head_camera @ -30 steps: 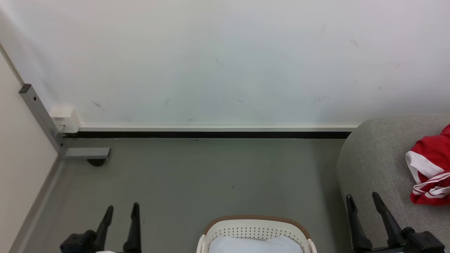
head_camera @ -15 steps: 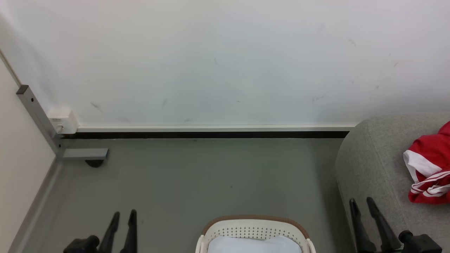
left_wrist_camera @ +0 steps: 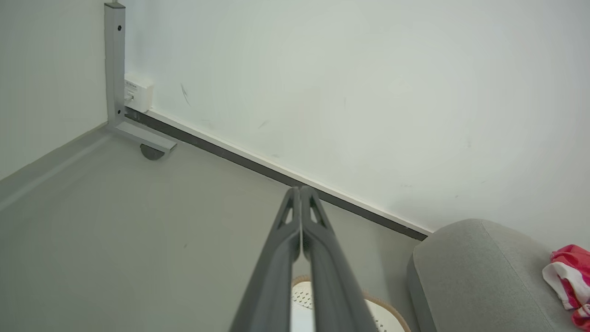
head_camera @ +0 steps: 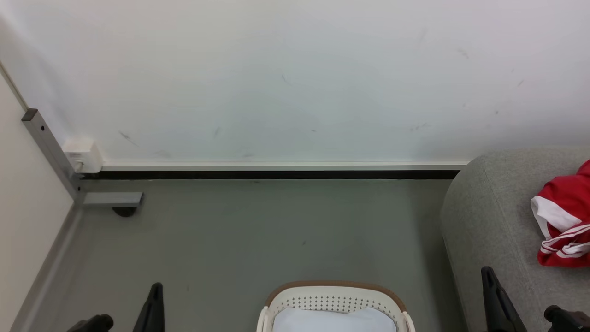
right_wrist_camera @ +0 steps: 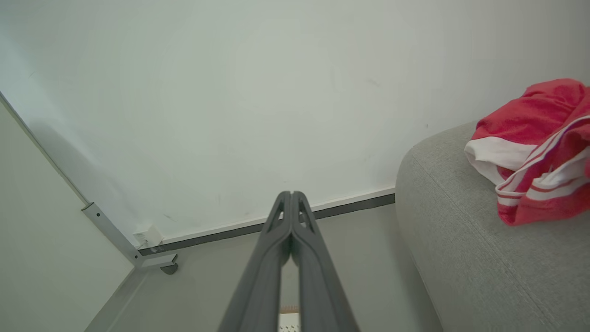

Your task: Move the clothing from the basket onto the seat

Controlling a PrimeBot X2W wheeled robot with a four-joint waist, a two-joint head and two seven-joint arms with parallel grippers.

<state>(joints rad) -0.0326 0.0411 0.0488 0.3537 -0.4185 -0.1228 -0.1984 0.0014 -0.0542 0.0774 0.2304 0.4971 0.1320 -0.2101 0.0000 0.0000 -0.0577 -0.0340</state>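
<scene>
Pressing together, wrist views: left end effector (left_wrist_camera: 300,190), right end effector (right_wrist_camera: 291,194).

Basket (head_camera: 332,304): smooth cream plastic, perforated; seat (head_camera: 488,221): coarse grey woven cloth, matt; clothing (head_camera: 567,207): soft red cloth, white trim; floor (head_camera: 258,230): smooth, matt grey; wall (head_camera: 295,69): matt white, scuffed; corner post (head_camera: 46,143): dull grey metal.

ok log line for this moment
left gripper: shut, empty | right gripper: shut, empty | clothing: on seat | basket: visible part shows no red
</scene>
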